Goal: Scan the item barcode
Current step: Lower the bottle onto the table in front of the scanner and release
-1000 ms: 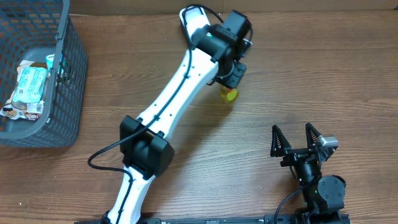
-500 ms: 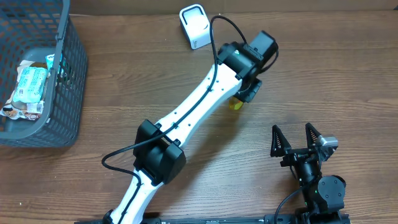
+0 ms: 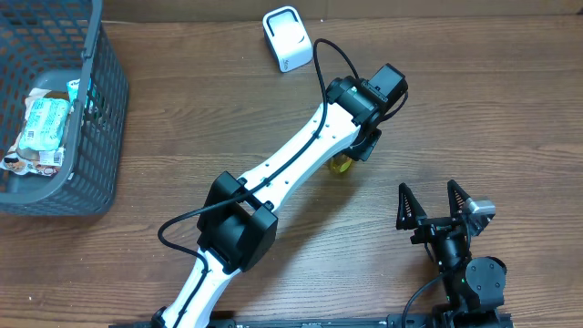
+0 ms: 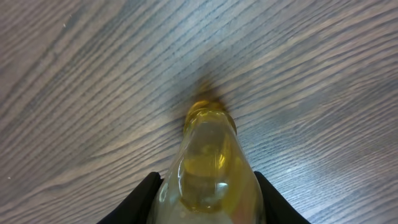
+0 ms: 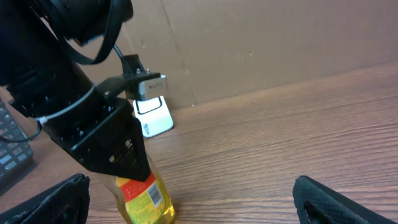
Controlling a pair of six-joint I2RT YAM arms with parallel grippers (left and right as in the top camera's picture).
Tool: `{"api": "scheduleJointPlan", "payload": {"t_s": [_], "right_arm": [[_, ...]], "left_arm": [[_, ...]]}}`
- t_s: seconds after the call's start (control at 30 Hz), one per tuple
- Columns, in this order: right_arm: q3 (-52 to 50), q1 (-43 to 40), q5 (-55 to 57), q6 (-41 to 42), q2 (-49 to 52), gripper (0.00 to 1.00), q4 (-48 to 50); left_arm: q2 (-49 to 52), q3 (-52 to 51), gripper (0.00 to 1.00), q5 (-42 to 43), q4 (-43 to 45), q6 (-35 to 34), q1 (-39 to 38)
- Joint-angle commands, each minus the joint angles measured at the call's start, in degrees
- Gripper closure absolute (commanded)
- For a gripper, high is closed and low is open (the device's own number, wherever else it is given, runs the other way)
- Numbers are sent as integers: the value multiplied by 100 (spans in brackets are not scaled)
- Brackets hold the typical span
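Observation:
My left gripper is shut on a clear bottle of yellow liquid near the table's middle. In the left wrist view the bottle fills the gap between the black fingers, base toward the wood, close to it or touching. The right wrist view shows the bottle upright, its red and yellow label with a barcode facing this camera. The white scanner stands at the far edge, apart from the bottle. My right gripper is open and empty at the front right.
A dark mesh basket holding packaged items sits at the left edge. A cardboard wall rises behind the scanner. The left arm stretches diagonally from the front edge across the table.
The left arm has swung right and toward the front with the bottle, uncovering the scanner it had been over. The right arm has not moved.

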Motion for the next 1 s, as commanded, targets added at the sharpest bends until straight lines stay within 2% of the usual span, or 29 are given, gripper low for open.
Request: {"api": "scheduleJointPlan", "payload": {"t_s": [0.0, 0.3, 0.73, 0.97], "right_arm": [[-59, -15, 37, 22, -31, 0, 31], [-59, -15, 37, 22, -31, 0, 33], [-59, -15, 37, 22, -31, 0, 31], [-59, -15, 37, 22, -31, 0, 33]], "left_arm": [[37, -116, 78, -114, 61, -125, -48], [37, -125, 72, -109, 74, -136, -48], [37, -125, 69, -109, 79, -136, -48], [37, -125, 63, -59, 74, -133, -48]]}}
